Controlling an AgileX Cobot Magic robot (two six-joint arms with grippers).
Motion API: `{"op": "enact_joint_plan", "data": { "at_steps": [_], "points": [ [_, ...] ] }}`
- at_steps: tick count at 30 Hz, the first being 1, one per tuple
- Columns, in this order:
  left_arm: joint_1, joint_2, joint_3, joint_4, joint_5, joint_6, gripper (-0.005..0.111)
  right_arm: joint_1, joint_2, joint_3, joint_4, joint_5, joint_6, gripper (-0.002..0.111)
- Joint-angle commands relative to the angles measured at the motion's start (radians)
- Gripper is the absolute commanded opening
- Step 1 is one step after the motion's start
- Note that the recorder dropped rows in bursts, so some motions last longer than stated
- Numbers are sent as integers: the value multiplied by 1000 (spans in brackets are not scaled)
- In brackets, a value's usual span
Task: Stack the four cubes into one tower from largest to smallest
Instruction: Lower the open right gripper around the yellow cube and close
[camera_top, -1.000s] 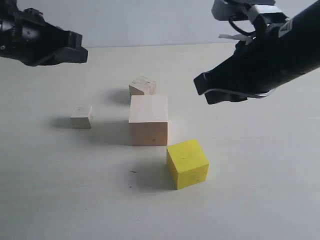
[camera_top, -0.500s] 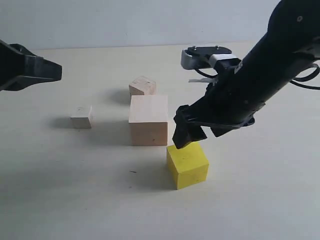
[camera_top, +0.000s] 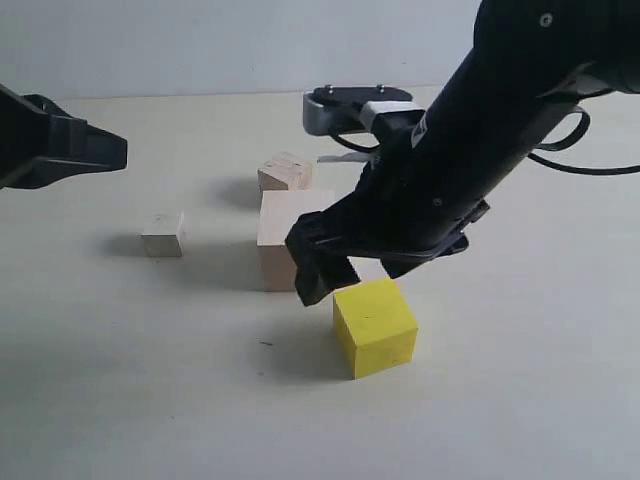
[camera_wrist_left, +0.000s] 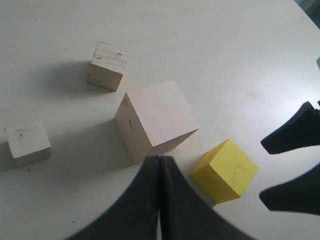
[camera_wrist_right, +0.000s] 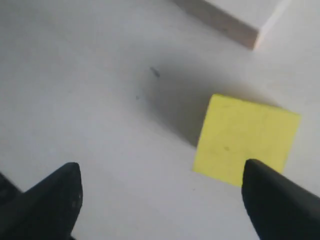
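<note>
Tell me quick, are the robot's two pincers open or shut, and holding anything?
Left pincer: shut, holding nothing.
Right pincer: open wide, holding nothing, close by the yellow block.

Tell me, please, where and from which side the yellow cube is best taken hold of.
Take the yellow cube from above, across two opposite side faces. It sits flat on the table, clear of the large wooden cube, so its sides are free; the open right claw should align with its turned faces.
</note>
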Motion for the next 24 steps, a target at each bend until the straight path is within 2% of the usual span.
{"op": "enact_joint_plan", "data": {
  "at_steps": [1, 8, 24],
  "points": [
    [2, -8, 4, -3, 8, 0, 0, 3, 16, -7, -135, -38, 149, 82],
    [2, -8, 4, -3, -6, 0, 0, 3, 101, -7, -186, -122, 200, 82],
    [2, -8, 4, -3, 9, 0, 0, 3, 194, -7, -215, -91, 200, 82]
  ]
}}
